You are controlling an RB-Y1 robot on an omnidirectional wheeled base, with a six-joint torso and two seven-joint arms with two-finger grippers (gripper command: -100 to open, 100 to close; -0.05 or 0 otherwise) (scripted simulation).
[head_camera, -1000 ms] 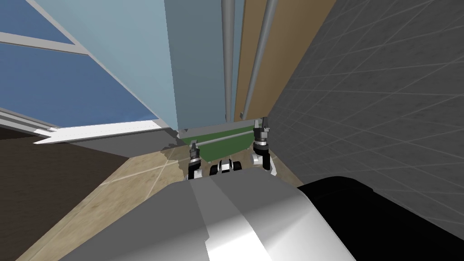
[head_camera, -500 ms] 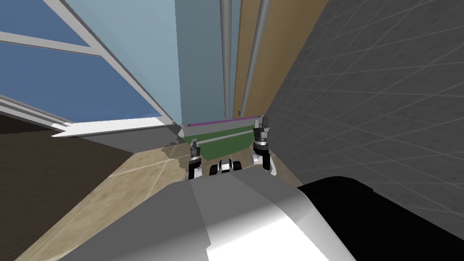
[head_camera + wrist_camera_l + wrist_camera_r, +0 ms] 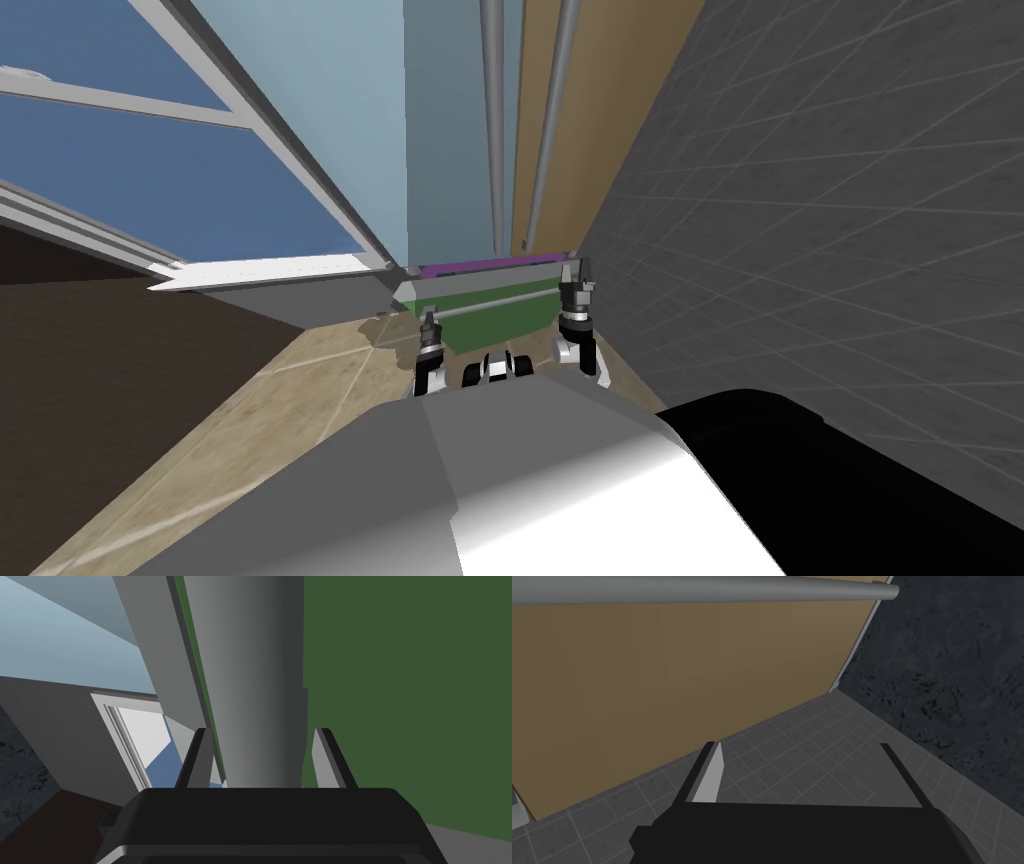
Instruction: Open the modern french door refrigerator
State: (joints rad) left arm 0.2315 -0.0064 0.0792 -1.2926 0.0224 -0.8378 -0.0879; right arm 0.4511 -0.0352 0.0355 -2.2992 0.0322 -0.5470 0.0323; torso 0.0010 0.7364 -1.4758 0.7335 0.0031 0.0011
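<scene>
L pincer [image 3: 260, 731] clenched on the grey handle [image 3: 250, 676], blades on its two sides, green drawer front [image 3: 400, 676] just behind. From the head cam the handle runs across the bottom of the fridge [image 3: 450, 150], which is right ahead, btwn window [image 3: 150, 150] and dark tiled wall [image 3: 800, 200]. Purple strip [image 3: 480, 267] shows above the green, so drawer prob. out a little.

Step, I'd say: pulling that drawer. Do it well: pull straight back, square to the front, slow and even. Grip sits near the handle's left end, so an off-centre tug may skew the drawer. Don't twist the wrist.

R pincer [image 3: 799, 745] released, empty, by the tan door [image 3: 662, 676] under its tall bar [image 3: 712, 591]. Hold it clear of the drawer's path.
</scene>
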